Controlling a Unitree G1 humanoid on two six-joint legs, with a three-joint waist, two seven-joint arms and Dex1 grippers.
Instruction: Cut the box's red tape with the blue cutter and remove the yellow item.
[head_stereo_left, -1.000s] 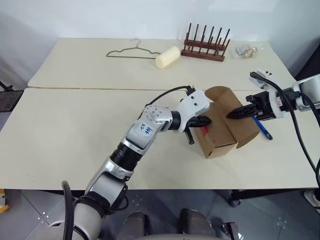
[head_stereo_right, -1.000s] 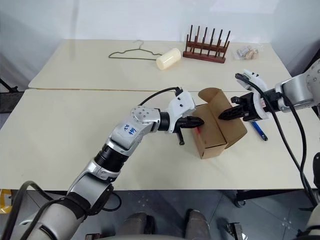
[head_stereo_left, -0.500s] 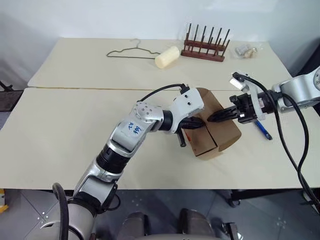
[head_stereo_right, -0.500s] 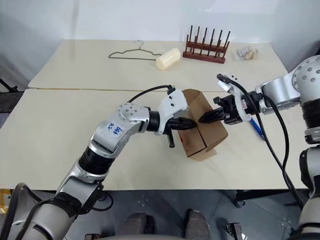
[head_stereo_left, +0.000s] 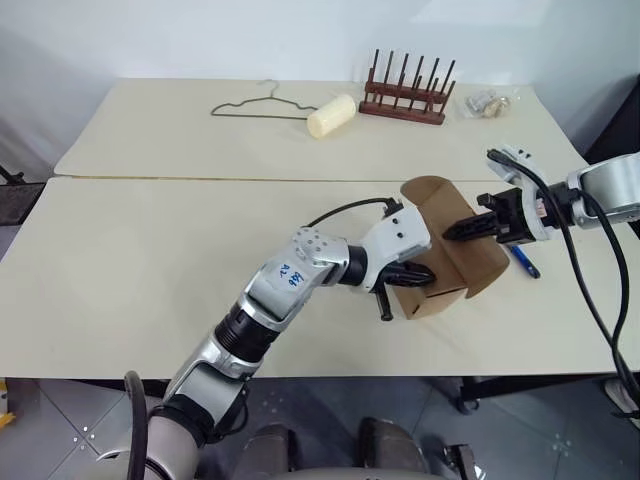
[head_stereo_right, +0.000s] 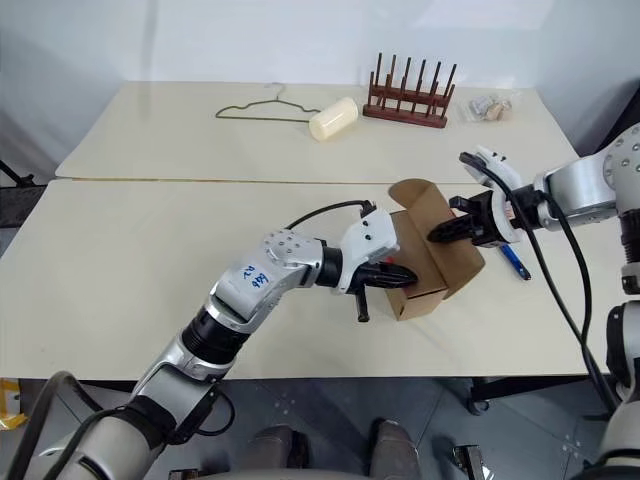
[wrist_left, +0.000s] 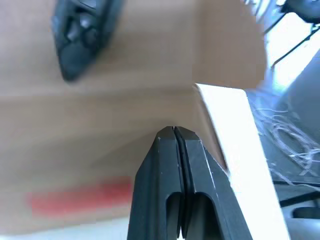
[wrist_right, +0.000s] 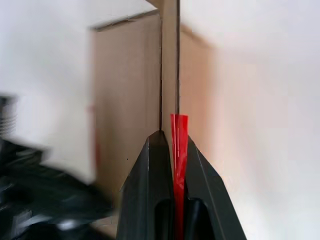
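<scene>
With the blue cutter (head_stereo_left: 522, 261) set down on the table (head_stereo_left: 150, 250), the right gripper (head_stereo_right: 437, 236) pinches the box (head_stereo_left: 445, 262) flap open, the left gripper (head_stereo_right: 405, 275) is closed empty against its side, and the yellow item lies on the far side of the table.

Bright, even room light — soft shadows under arms on pale table (head_stereo_left: 150, 260). Wrist views blurred, washed out — close cardboard out of focus.

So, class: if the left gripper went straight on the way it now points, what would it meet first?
The box. The left gripper, shut, points at its brown side wall just above the red tape, seemingly already against it, though the depth is hard to judge.
</scene>
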